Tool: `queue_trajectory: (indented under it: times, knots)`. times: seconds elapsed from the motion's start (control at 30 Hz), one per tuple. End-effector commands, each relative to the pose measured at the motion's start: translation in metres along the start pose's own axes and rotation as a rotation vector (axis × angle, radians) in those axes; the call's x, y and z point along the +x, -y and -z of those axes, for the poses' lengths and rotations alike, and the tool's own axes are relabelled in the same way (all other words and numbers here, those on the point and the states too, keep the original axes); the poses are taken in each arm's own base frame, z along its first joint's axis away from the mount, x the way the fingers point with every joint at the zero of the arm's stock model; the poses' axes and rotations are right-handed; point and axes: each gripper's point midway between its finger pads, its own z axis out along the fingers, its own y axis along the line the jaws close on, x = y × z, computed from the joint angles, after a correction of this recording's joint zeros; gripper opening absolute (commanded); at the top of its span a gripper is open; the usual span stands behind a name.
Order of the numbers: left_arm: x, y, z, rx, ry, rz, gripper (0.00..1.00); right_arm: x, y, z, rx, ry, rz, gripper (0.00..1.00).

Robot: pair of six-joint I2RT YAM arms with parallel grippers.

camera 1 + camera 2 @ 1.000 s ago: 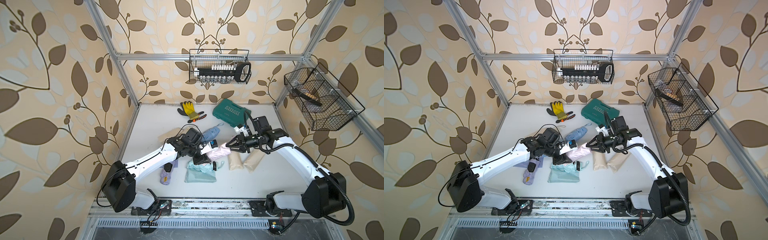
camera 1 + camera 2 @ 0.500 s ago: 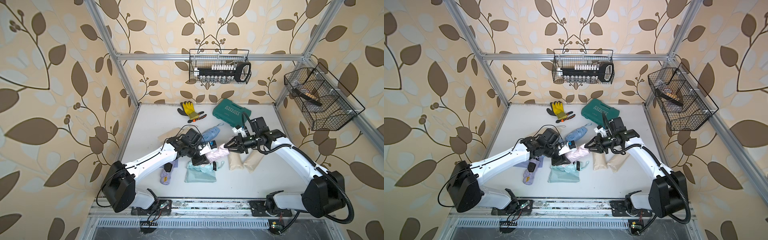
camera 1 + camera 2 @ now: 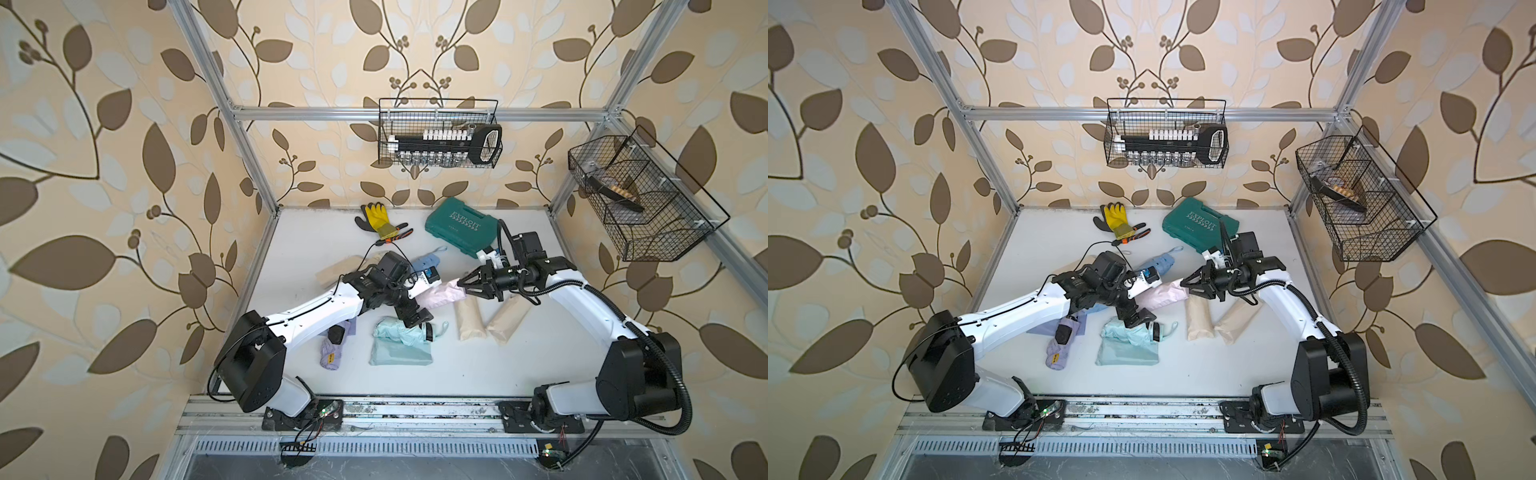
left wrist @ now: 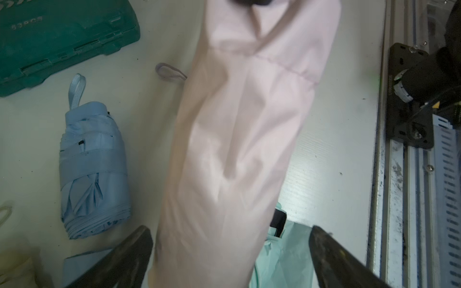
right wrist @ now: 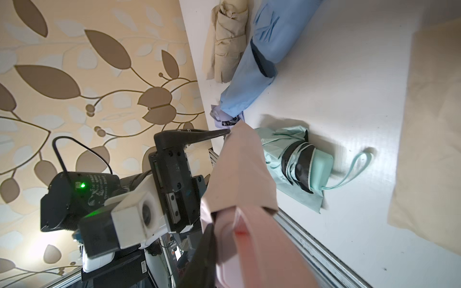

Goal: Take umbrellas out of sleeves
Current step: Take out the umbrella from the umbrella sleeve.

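A pink sleeve [image 3: 440, 296] hangs level above the table between both arms. The end of the pink umbrella [image 5: 232, 239] sticks out of its mouth, and my right gripper [image 3: 462, 286] is shut on that end. My left gripper [image 3: 419, 305] stands open, its fingers [image 4: 129, 251] wide on either side of the sleeve's far end without pinching it. On the table lie a mint umbrella [image 3: 405, 334] on its mint sleeve [image 3: 399, 356], a lilac umbrella [image 3: 331, 355], a blue umbrella [image 3: 426, 262] and two smooth beige sleeves [image 3: 469, 319].
A green tool case [image 3: 461, 226] and yellow-black gloves [image 3: 378, 218] with pliers [image 3: 392, 236] lie at the back. A crinkled beige umbrella [image 5: 229, 37] lies behind the left arm. Wire baskets [image 3: 438, 133] hang on the walls. The metal rail [image 3: 415, 409] borders the front.
My left gripper's jaws have sprung wide open and let go of the pink sleeve. The right gripper keeps hold of the other end and has shifted slightly toward the back.
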Motion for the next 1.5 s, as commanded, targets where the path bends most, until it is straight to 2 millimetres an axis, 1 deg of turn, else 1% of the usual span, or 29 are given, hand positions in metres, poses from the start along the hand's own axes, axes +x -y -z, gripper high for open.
queue_trajectory:
  times: [0.0, 0.1, 0.13, 0.2, 0.27, 0.33, 0.4, 0.5, 0.57, 0.67, 0.73, 0.9, 0.93, 1.0, 1.13, 1.23, 1.3, 1.33, 1.47]
  knots:
    - [-0.026, -0.039, 0.020, -0.020, 0.123, 0.256, 0.99, -0.009, -0.004, 0.008, -0.027, 0.013, 0.029, 0.10]
    - [-0.019, -0.069, 0.031, 0.019, 0.153, 0.495, 0.99, -0.017, 0.005, 0.014, -0.014, 0.031, 0.017, 0.09]
    - [-0.016, -0.075, 0.033, 0.032, 0.154, 0.546, 0.99, -0.019, 0.008, 0.016, -0.008, 0.039, 0.013, 0.09]
    - [-0.009, -0.083, 0.033, 0.071, 0.143, 0.635, 0.99, -0.024, 0.015, 0.021, 0.002, 0.053, -0.002, 0.09]
    - [-0.007, -0.083, 0.029, 0.114, 0.128, 0.684, 0.99, -0.027, 0.013, 0.025, -0.008, 0.060, 0.000, 0.09]
    - [-0.011, -0.080, 0.027, 0.178, 0.133, 0.735, 0.99, -0.028, 0.011, 0.029, -0.015, 0.068, 0.007, 0.09]
    - [-0.017, -0.081, 0.024, 0.266, 0.124, 0.839, 0.99, -0.029, 0.007, 0.034, -0.023, 0.073, 0.015, 0.09]
    - [-0.034, -0.083, 0.023, 0.433, 0.126, 0.995, 0.99, -0.029, -0.001, 0.041, -0.042, 0.084, 0.027, 0.09]
    - [-0.047, -0.083, 0.025, 0.511, 0.150, 1.038, 0.99, -0.027, -0.009, 0.046, -0.057, 0.090, 0.039, 0.09]
    - [-0.057, -0.084, 0.027, 0.581, 0.184, 1.078, 0.99, -0.025, -0.022, 0.052, -0.083, 0.105, 0.059, 0.09]
    - [-0.056, -0.084, 0.025, 0.607, 0.181, 1.098, 0.99, -0.024, -0.030, 0.055, -0.110, 0.114, 0.063, 0.09]
    - [-0.038, -0.081, 0.013, 0.615, 0.126, 1.140, 0.99, -0.029, -0.053, 0.064, -0.182, 0.140, 0.071, 0.09]
    - [-0.036, -0.081, 0.011, 0.622, 0.122, 1.148, 0.99, -0.030, -0.056, 0.065, -0.191, 0.143, 0.071, 0.09]
    - [-0.034, -0.081, 0.007, 0.631, 0.115, 1.168, 0.99, -0.031, -0.057, 0.064, -0.201, 0.144, 0.063, 0.09]
    - [-0.037, -0.079, 0.005, 0.655, 0.111, 1.160, 0.98, -0.037, -0.053, 0.060, -0.220, 0.153, 0.038, 0.09]
    - [-0.040, -0.076, 0.005, 0.680, 0.116, 1.158, 0.90, -0.040, -0.052, 0.058, -0.224, 0.166, 0.031, 0.09]
    - [-0.040, -0.073, 0.003, 0.701, 0.105, 1.169, 0.82, -0.041, -0.051, 0.056, -0.225, 0.165, 0.038, 0.09]
    - [-0.041, -0.071, 0.002, 0.711, 0.112, 1.151, 0.81, -0.041, -0.051, 0.055, -0.224, 0.163, 0.039, 0.09]
    - [-0.045, -0.071, 0.004, 0.733, 0.130, 1.181, 0.81, -0.043, -0.049, 0.051, -0.221, 0.158, 0.038, 0.09]
